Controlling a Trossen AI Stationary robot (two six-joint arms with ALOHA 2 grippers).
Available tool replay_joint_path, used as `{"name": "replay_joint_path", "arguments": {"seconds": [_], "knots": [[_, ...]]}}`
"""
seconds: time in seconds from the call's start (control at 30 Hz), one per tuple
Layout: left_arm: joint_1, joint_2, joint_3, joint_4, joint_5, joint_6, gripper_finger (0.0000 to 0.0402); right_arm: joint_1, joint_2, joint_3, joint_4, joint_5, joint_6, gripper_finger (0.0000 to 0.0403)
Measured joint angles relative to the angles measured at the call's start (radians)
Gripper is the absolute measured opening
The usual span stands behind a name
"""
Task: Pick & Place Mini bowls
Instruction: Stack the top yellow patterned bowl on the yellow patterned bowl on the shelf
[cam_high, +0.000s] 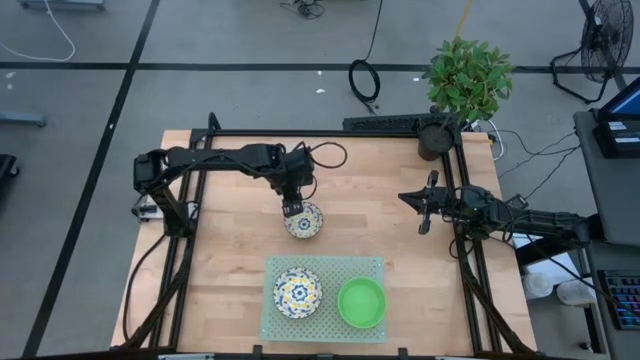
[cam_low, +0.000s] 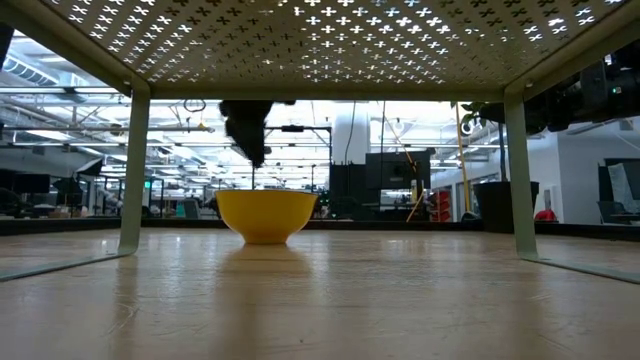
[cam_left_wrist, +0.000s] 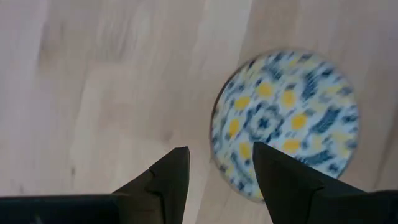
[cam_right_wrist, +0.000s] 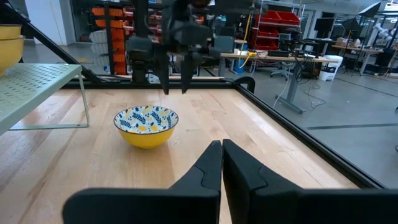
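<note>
A white bowl with blue-and-yellow flowers and a yellow outside (cam_high: 306, 222) (cam_low: 266, 215) (cam_left_wrist: 286, 118) (cam_right_wrist: 146, 124) stands upright on its base on the wooden table. My left gripper (cam_high: 291, 209) (cam_left_wrist: 221, 165) (cam_right_wrist: 174, 87) hangs open just above that bowl's rim on the side toward the table's left, fingers pointing down, touching nothing. A second floral bowl (cam_high: 297, 291) and a plain green bowl (cam_high: 362, 302) sit on the pale-green perforated rack (cam_high: 325, 265). My right gripper (cam_high: 410, 198) (cam_right_wrist: 221, 155) waits shut near the table's right side. Another yellow bowl is stacked under the floral bowl on the rack.
The perforated rack (cam_right_wrist: 37, 81) stands raised on legs (cam_low: 133, 170) at the table's near edge. A black frame (cam_high: 300, 134) runs around the table, and a potted plant (cam_high: 467, 78) stands at the far right corner. Bare wood lies between the loose bowl and my right gripper.
</note>
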Motion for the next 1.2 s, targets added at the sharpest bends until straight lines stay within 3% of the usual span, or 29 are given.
{"name": "replay_joint_path", "arguments": {"seconds": [0.8,1.2], "knots": [[-0.019,0.0,-0.257,0.277,0.108,-0.122,0.0182,0.0,0.0,0.0,0.0,0.0,0.0,0.0],[-0.026,0.0,-0.305,0.253,-0.101,-0.266,0.0182,0.0,0.0,0.0,0.0,0.0,0.0,0.0]]}}
